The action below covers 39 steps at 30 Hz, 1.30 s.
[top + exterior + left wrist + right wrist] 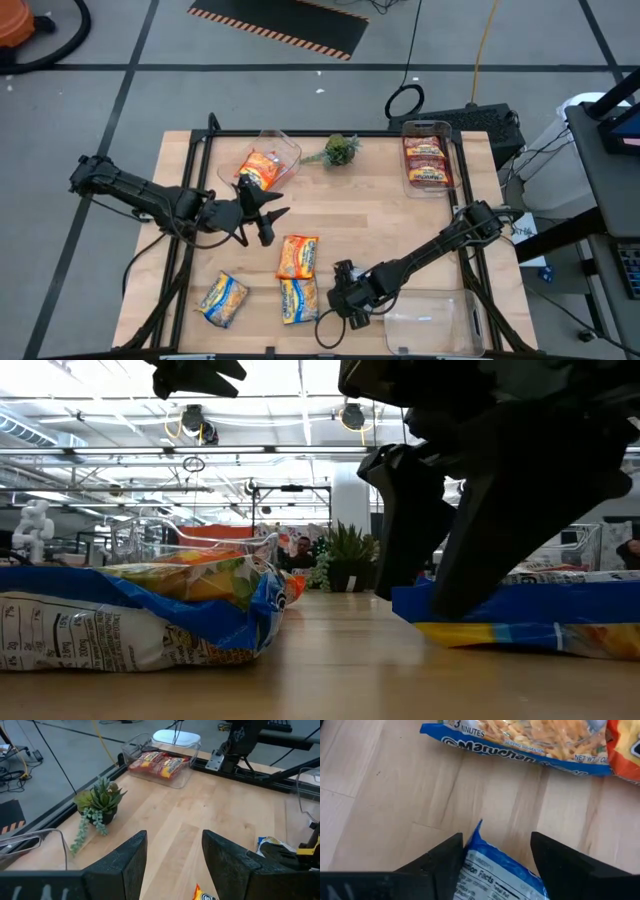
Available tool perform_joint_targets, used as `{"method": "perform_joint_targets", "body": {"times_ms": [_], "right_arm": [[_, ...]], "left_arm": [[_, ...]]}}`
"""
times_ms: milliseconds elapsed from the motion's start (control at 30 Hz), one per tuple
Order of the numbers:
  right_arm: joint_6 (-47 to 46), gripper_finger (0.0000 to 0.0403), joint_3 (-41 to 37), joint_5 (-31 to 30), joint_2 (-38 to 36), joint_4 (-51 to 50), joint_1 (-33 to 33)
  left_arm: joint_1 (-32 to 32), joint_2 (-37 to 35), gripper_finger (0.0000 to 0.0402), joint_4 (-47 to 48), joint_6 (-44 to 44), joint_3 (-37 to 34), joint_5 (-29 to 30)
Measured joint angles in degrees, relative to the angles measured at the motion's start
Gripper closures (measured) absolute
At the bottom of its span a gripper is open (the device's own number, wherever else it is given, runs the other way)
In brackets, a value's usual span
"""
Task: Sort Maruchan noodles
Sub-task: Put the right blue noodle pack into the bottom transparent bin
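Right wrist view shows the right gripper [496,865] with its two dark fingers [442,862] spread apart, and the corner of a blue-edged noodle packet [495,870] lying between them on the wood; whether the pads already press it, I cannot tell. Just beyond lies a second yellow-and-blue packet [530,737], apart from the fingers.

From above, that gripper [348,297] sits at the right edge of the near packet [298,299], with an orange packet [297,256] just behind and another yellow-and-blue packet [222,298] well to the left.

The left gripper [268,213] hovers with fingers [125,862] apart and nothing between them, beside a clear bin [281,152] holding orange packets [260,168]. Red-brown packets [426,160] fill the far right bin [407,130], near the plant sprig [340,150].
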<state>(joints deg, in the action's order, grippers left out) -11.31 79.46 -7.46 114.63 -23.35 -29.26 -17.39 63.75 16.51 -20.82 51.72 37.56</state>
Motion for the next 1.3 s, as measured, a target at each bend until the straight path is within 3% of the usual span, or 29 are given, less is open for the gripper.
{"method": "perform_joint_targets", "body": {"times_ms": [933,1300], "right_arm": [[0.5,0.0378,-1.8,3.1,-0.3,2.1,0.3],[1.3,0.0402,-1.9,2.6,-7.1,1.2,-0.8]], "left_arm": [[0.0,0.0,0.0206,0.0,0.0,0.0,-1.4],[0.0,0.0,0.0206,0.0,0.1,0.0,-1.4]]}}
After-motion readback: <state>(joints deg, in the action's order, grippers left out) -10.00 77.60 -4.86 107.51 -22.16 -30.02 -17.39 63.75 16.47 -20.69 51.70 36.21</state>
